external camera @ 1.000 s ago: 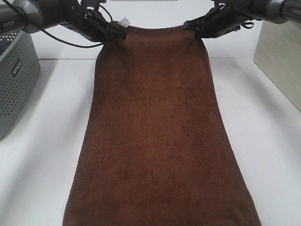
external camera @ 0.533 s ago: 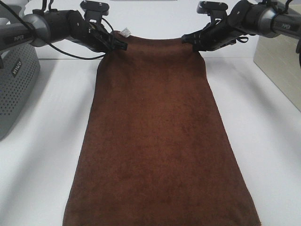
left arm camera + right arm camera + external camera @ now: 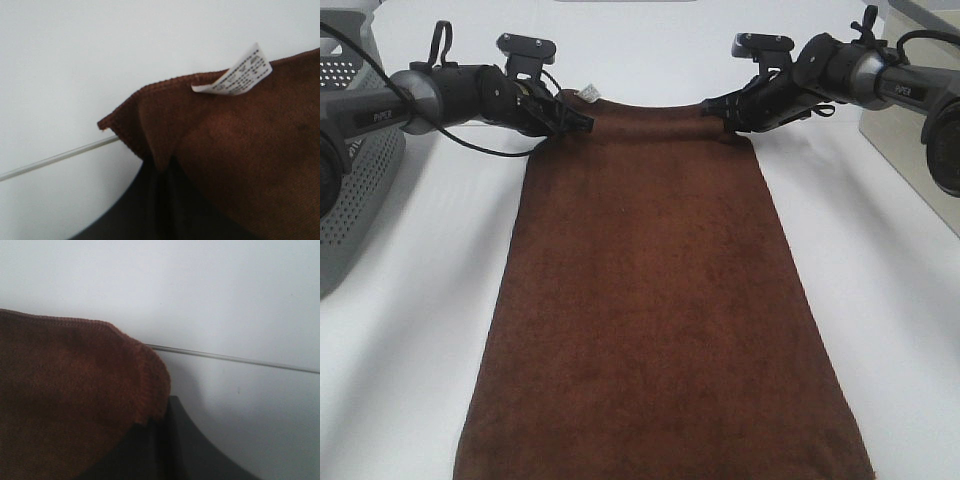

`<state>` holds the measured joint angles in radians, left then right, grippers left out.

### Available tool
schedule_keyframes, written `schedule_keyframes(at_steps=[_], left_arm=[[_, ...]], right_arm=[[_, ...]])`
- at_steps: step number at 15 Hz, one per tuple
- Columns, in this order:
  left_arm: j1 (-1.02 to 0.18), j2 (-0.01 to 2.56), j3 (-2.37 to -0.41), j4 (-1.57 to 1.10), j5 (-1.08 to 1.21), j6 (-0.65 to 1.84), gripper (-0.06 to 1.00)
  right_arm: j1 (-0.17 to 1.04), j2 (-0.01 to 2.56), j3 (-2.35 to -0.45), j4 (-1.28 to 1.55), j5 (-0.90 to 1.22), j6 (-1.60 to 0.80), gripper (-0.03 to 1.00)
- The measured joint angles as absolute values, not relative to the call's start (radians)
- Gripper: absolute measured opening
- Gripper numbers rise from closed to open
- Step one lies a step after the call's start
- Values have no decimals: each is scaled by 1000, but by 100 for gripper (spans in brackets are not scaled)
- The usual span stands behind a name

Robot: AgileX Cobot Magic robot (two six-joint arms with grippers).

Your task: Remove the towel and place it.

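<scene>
The left end effector (image 3: 582, 122) is clamped shut on one far corner of the large dark brown plush rectangular towel (image 3: 660, 320), in the upper left of the high view; the left wrist view shows that corner (image 3: 150, 130) bunched into the dark jaws, with the small white printed tag (image 3: 237, 75) standing up just beside the pinch. The right end effector (image 3: 712, 110) is closed on the opposite far corner in the upper centre-right, and its wrist view shows the rounded brown corner (image 3: 145, 385) tucked between its jaws.

From the two grips the towel runs down the middle of the frame, spread flat and widening toward the lower edge, where it passes out of view. It lies on the white table (image 3: 410, 350), well apart from the grey perforated plastic basket (image 3: 350, 200) at the left edge.

As a judgement, the removal looks done — the cloth is clear of the basket and laid out along most of its length. What seems left is to settle the held short edge and let go; whether that edge already touches the table cannot be told.

Both arms reach inward from the upper corners of the frame — forearms low and nearly level, wrists angled toward each other, the towel's short edge taut between them.
</scene>
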<state>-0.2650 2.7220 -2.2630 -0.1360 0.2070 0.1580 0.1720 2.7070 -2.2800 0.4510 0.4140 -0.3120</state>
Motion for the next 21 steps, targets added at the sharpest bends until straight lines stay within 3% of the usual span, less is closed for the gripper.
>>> schedule_keyframes(at_steps=[16, 17, 21], left_arm=[[-265, 2757, -2263, -121, 130, 158, 2], [-265, 2757, -2263, -107, 120, 158, 9], [-260, 2764, -2263, -101, 54, 158, 53]], right_arm=[[172, 2726, -2280, 485, 318, -353, 3], [172, 2727, -2280, 485, 318, -353, 9], [169, 2735, -2280, 485, 302, -353, 55]])
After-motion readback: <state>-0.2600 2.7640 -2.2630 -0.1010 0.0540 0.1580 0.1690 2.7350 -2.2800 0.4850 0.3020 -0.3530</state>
